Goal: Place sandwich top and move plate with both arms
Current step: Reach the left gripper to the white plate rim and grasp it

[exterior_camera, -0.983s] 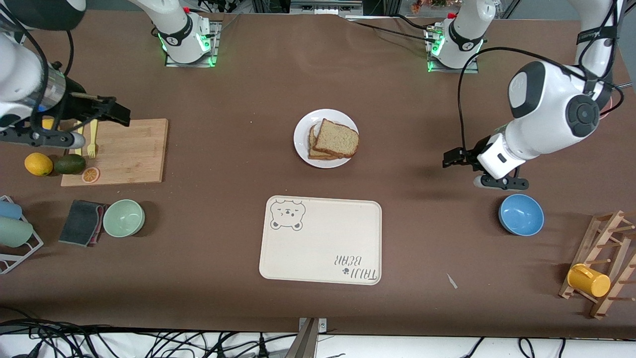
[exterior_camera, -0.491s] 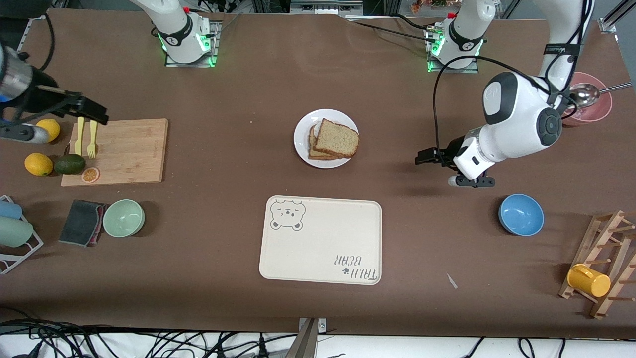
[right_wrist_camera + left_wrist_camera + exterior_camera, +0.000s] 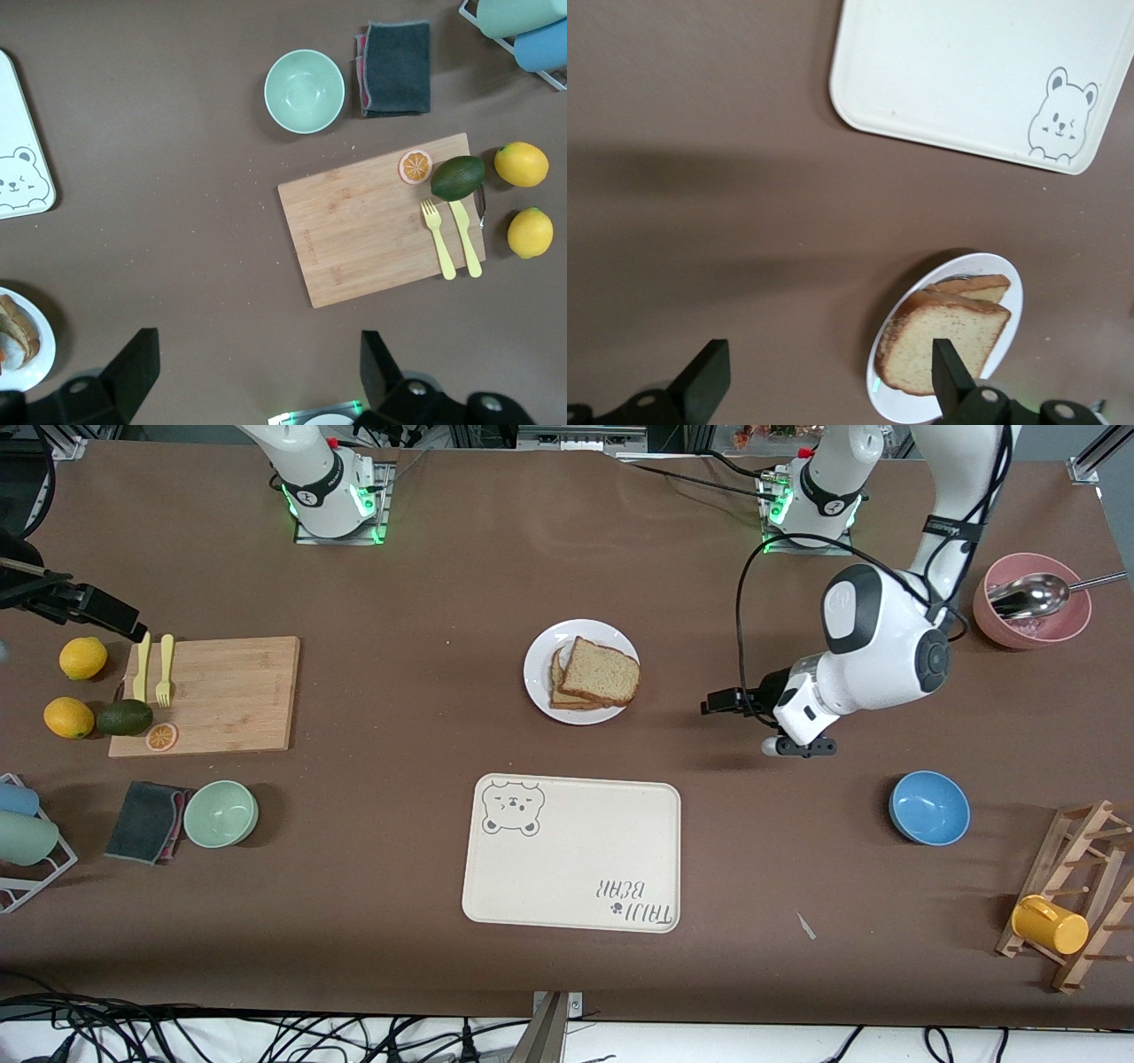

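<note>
The sandwich top lies on the stacked slices on the plate, which sits mid-worktop, farther from the front camera than the cream bear-printed tray, with bare brown worktop between the two. The left gripper hangs over bare worktop just beside the plate, toward the left arm's end, its fingers spread wide and empty; nothing stands between it and the plate. A blue bowl sits nearer the camera on that end, with a pink bowl holding a metal ladle and a wooden rack with a yellow mug. The right gripper is up over the worktop at the right arm's end, wide and empty, above the corner of a wooden cutting board bearing a yellow fork and knife. Lemons, an avocado, a green bowl and a dark cloth lie around it.
</note>
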`<state>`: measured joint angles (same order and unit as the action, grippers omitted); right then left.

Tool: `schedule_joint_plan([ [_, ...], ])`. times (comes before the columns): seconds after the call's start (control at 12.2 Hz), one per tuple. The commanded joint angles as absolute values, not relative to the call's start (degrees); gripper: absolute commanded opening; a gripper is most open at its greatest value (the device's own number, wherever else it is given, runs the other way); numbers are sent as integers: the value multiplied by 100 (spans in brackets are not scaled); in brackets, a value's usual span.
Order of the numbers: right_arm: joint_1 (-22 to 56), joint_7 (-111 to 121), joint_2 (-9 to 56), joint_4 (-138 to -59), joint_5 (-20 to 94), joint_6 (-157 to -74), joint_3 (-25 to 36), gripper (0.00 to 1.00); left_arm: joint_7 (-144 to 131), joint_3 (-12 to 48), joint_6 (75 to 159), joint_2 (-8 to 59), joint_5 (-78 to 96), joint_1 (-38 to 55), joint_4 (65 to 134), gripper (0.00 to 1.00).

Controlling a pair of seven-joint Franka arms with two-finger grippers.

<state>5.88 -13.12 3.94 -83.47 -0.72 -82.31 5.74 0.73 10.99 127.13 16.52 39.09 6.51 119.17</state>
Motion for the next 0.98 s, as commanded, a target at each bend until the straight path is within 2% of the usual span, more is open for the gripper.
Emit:
schedule_joint_plan([
  [0.0, 475, -1275, 377, -8508, -123, -8419, 483, 100, 325, 1090, 12823, 1959, 4629, 799, 11901, 99],
  [0.57, 571, -1116, 395, -8587, -70, -8437, 317, 100, 2036, 1090, 12788, 2162, 6458, 888, 12032, 98],
  [0.9, 580, -1142, 404, -8569, -62, -8595, 124, 100, 3574, 1081, 12779, 2215, 7381, 888, 12479, 99],
])
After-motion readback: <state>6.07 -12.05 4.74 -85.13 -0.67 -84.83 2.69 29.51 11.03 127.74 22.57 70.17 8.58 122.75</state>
